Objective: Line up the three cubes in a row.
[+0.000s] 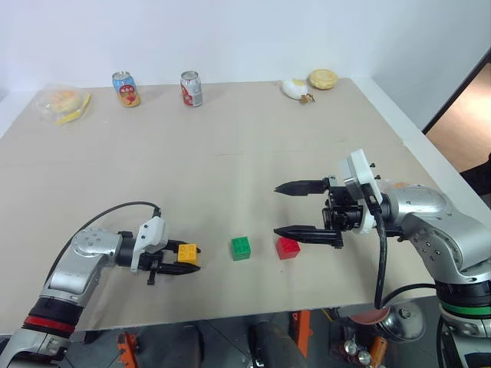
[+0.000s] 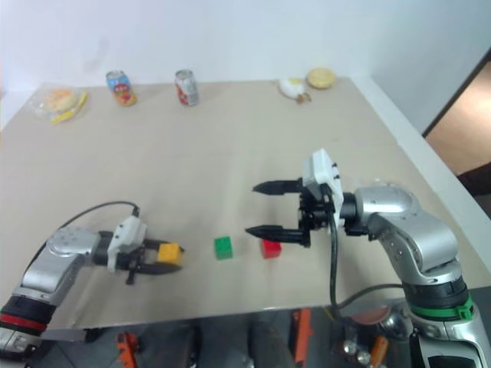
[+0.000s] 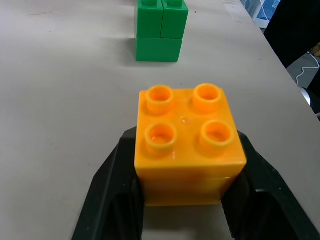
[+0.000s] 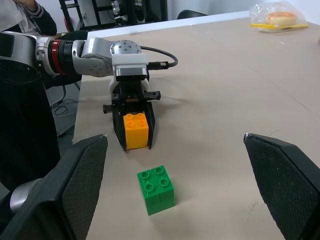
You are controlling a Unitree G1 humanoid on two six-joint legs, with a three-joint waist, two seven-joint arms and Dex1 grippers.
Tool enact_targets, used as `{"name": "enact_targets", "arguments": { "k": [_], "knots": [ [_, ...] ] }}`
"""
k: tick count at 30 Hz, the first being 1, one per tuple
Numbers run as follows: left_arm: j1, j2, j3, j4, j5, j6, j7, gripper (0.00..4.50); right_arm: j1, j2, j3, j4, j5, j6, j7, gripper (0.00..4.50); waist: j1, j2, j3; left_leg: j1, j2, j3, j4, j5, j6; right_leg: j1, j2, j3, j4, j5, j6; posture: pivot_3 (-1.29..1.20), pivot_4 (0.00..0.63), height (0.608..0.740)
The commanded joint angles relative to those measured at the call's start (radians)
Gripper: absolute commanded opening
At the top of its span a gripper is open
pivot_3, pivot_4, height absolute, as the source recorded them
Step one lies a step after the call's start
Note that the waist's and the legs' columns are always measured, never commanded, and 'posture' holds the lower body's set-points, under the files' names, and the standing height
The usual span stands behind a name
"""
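Note:
The yellow cube rests on the table near the front left, set in my left gripper; whether it is gripped cannot be told. The wrist view shows the yellow cube close up, studs upward, with the green cube beyond it. The green cube stands free a short way to its right, and the red cube a little further right. The three lie roughly in one line along the front. My right gripper hovers wide open above and just right of the red cube, empty.
Two drink cans stand at the table's far edge, a wrapped bun at the far left, another bun and a white item at the far right. The table's front edge runs just below the cubes.

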Motion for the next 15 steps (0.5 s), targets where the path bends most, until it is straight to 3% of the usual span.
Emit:
{"name": "enact_targets", "arguments": {
  "k": [1,4,9,12,15],
  "knots": [
    [-0.003,-0.003,0.01,0.007,0.002,-0.02,0.006,3.44,0.0,-0.013,-0.027,-0.032,0.017,-0.009,0.009,4.5,0.0,0.0,0.0,0.0,0.0,0.0,0.0,0.0,0.0,0.0,0.0,0.0,0.0,0.0,0.0,0.0,0.15,0.74],
    [-0.008,0.0,0.015,0.003,-0.01,-0.007,0.003,4.49,-0.001,-0.015,-0.027,-0.03,0.017,-0.01,0.016,4.5,0.0,0.0,0.0,0.0,0.0,0.0,0.0,0.0,0.0,0.0,0.0,0.0,0.0,0.0,0.0,0.0,0.15,0.74],
    [-0.008,0.013,0.031,-0.053,-0.046,0.03,-0.001,4.49,-0.003,-0.018,-0.031,-0.024,0.028,-0.008,0.034,4.5,0.0,0.0,0.0,0.0,0.0,0.0,0.0,0.0,0.0,0.0,0.0,0.0,0.0,0.0,0.0,0.0,0.15,0.74],
    [-0.01,0.023,0.075,-0.148,-0.129,0.15,0.042,4.49,-0.006,-0.012,-0.065,-0.008,0.059,0.002,0.025,4.5,0.0,0.0,0.0,0.0,0.0,0.0,0.0,0.0,0.0,0.0,0.0,0.0,0.0,0.0,0.0,0.0,0.15,0.74],
    [-0.057,-0.034,0.196,-0.263,-0.289,0.365,0.282,4.49,0.011,0.03,-0.121,0.053,0.035,-0.026,-0.078,4.5,0.0,0.0,0.0,-0.001,0.0,0.0,0.0,0.0,0.0,0.0,0.0,0.0,0.0,0.0,0.0,0.0,0.15,0.74]
  ]
}}
